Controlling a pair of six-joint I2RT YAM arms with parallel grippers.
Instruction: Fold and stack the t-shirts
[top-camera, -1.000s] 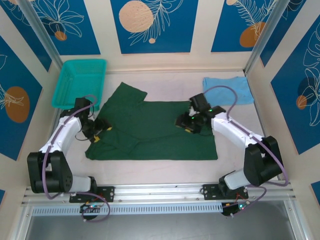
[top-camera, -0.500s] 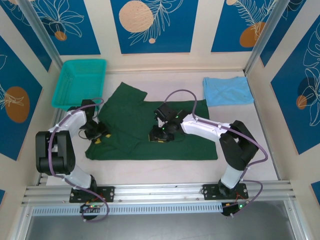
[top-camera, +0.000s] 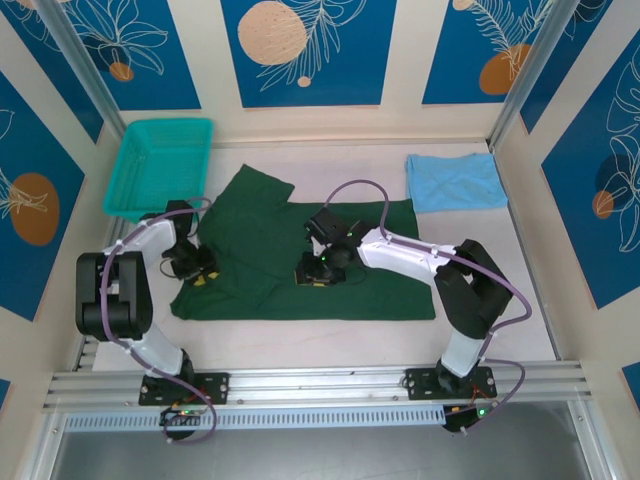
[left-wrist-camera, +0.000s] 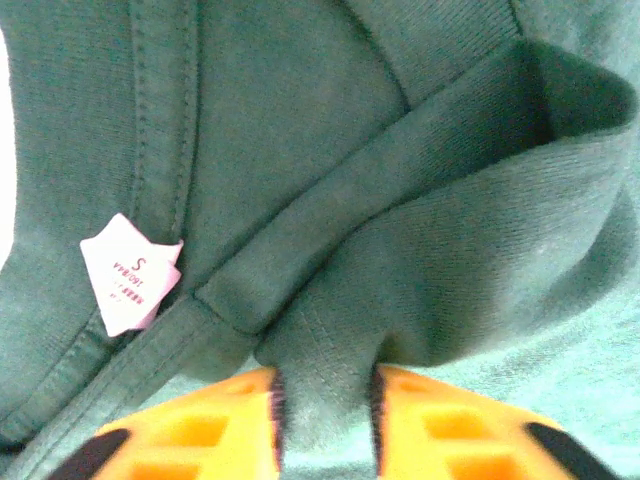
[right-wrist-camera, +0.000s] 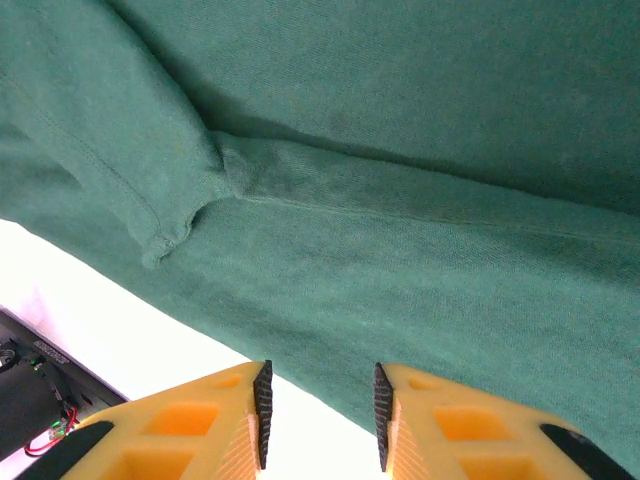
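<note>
Tag is reading "S". Left gripper is closing on a green shirt fold just beside it. Right gripper is hovering unclenched over the shirt's edge.

Your top camera looks down from above and behind the arm bases, far enough to take in the whole table, while your wrist cameras stare past the left fingers and the right fingers from very close at the green shirt, the part all three views share.
</note>
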